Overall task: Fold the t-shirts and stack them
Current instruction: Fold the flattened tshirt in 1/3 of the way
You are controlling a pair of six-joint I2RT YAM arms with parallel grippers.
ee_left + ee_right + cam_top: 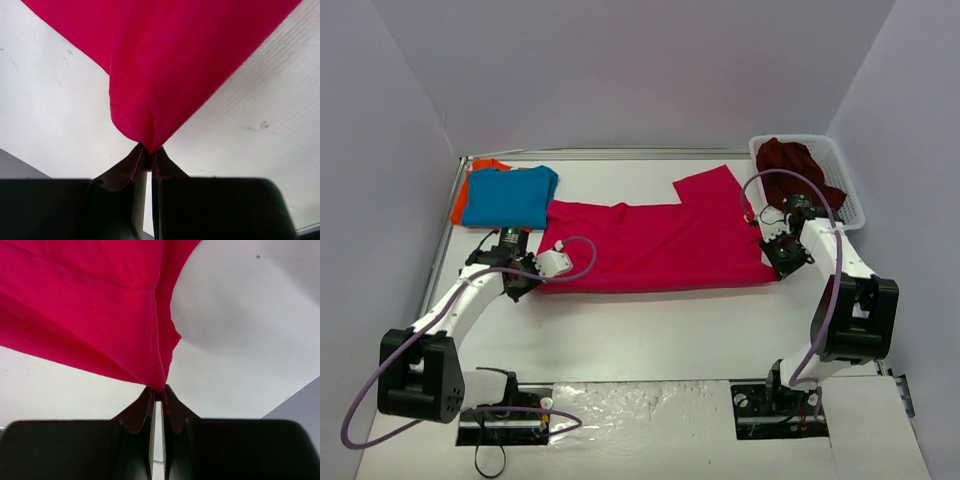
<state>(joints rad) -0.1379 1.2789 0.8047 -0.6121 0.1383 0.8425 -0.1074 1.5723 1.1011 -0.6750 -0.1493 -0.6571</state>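
Both pincers are clamped on the crimson-pink t-shirt (660, 245); left gripper (148, 150) pinches its near-left corner, right gripper (159, 389) the near-right one, right on a seam; the shirt lies spread across the middle of the table (650, 330), just beside the folded blue t-shirt (510, 195) that sits on the orange t-shirt (463, 207); dark maroon t-shirt (798, 165) is in the basket (852, 195); my take on the fold: raise both corners together and level, keep the hem taut between them, carry it to the far edge so the crease runs straight; go lopsided and it'll probably bunch; steer clear of the blue stack
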